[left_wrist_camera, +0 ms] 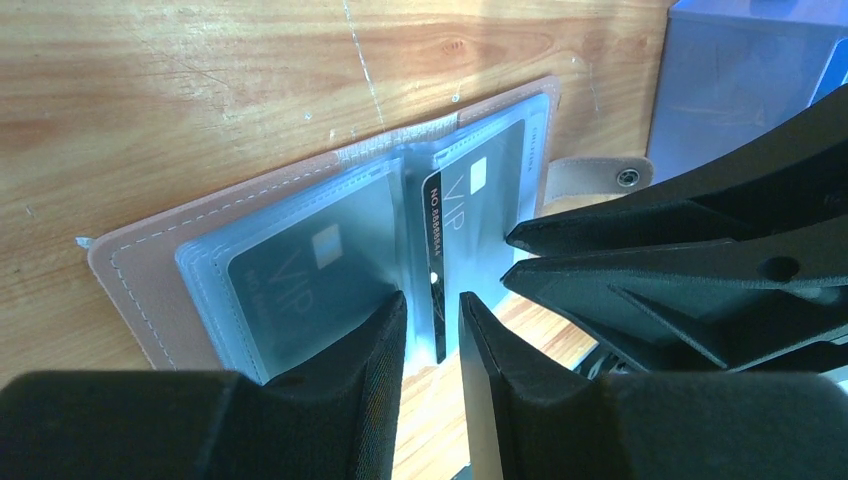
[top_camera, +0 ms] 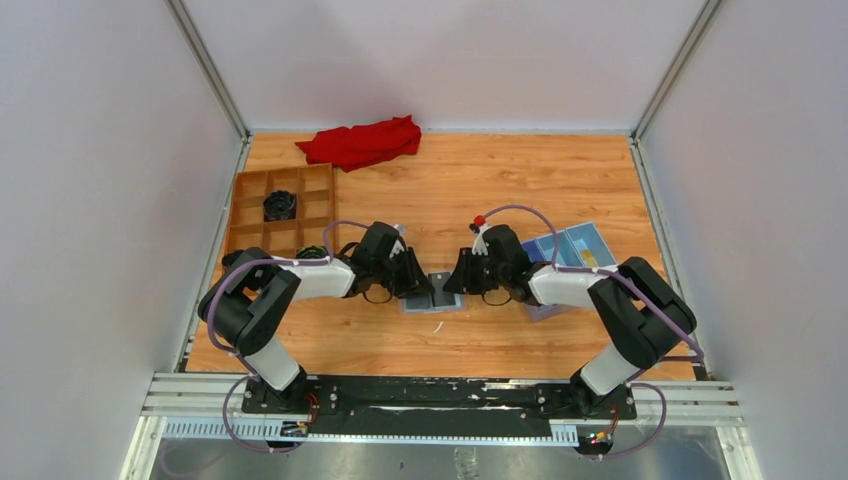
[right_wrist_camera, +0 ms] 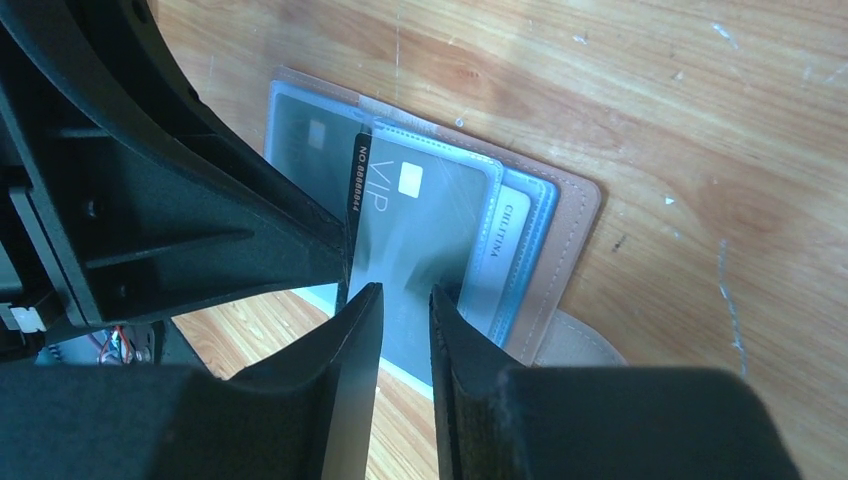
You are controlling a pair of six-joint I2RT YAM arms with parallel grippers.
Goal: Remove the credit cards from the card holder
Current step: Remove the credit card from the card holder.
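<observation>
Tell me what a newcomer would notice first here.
The left gripper and right gripper meet tip to tip over the open card holder at mid-table. A card's black edge sticks out of its clear sleeve at the spine, right at the left gripper's slightly parted jaws. A red cloth lies at the far edge.

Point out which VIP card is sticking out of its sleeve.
The VIP card on the strap side of the card holder: its bare black numbered edge shows at the spine. The other VIP card sits wholly behind hazy plastic.
</observation>
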